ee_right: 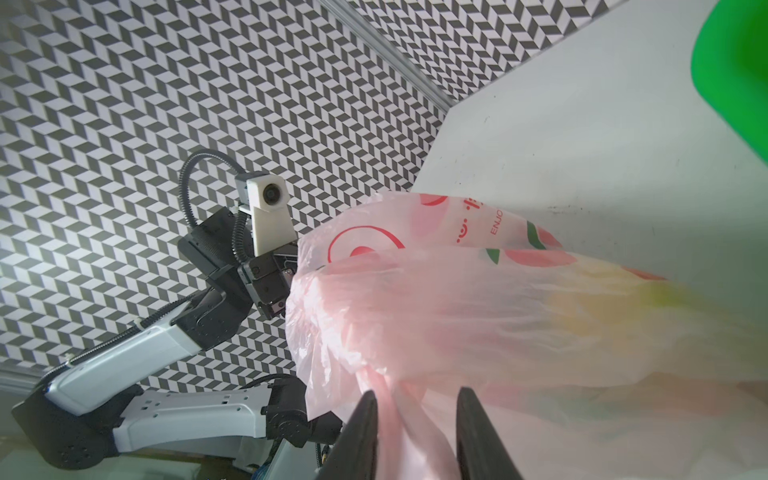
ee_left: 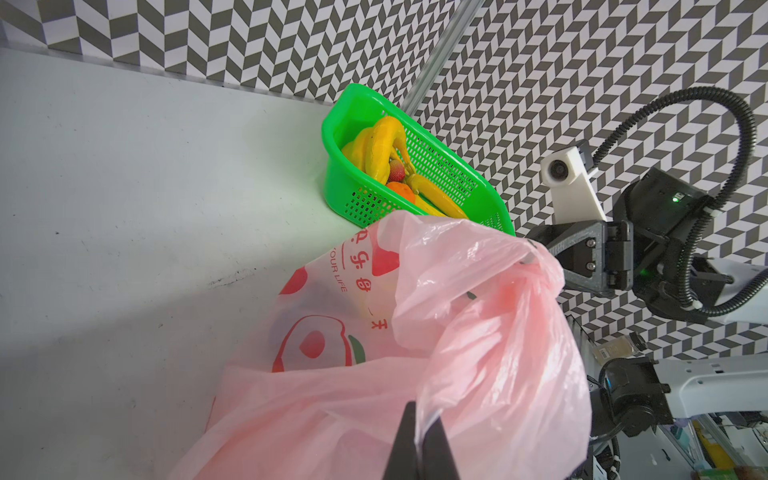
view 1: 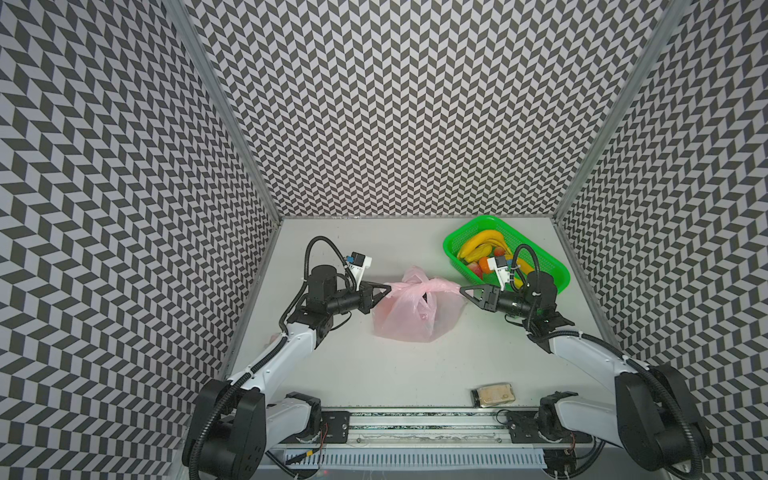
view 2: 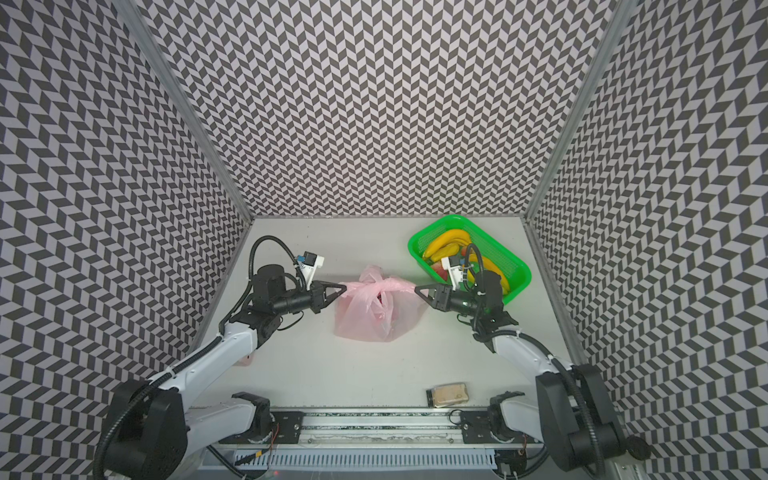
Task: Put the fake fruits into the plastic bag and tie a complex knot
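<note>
The pink plastic bag (view 1: 409,316) (view 2: 365,316) sits mid-table, printed with red peaches (ee_left: 311,345). Its handles stretch sideways from a twisted bunch (view 1: 422,286); I cannot tell whether that is a tied knot. My left gripper (view 1: 388,287) (ee_left: 419,419) is shut on the left handle. My right gripper (view 1: 462,289) (ee_right: 415,399) is closing, the right handle strand between its fingers. A yellow shape (ee_right: 648,299) shows through the bag film. More fake fruits, among them bananas (view 1: 482,243) (ee_left: 382,145), lie in the green basket (view 1: 457,237).
The green basket (view 2: 519,266) (ee_right: 731,62) stands at the back right, close behind my right wrist. A brown packet (view 1: 494,394) (view 2: 449,392) lies at the front edge. Patterned walls close in the left, right and back.
</note>
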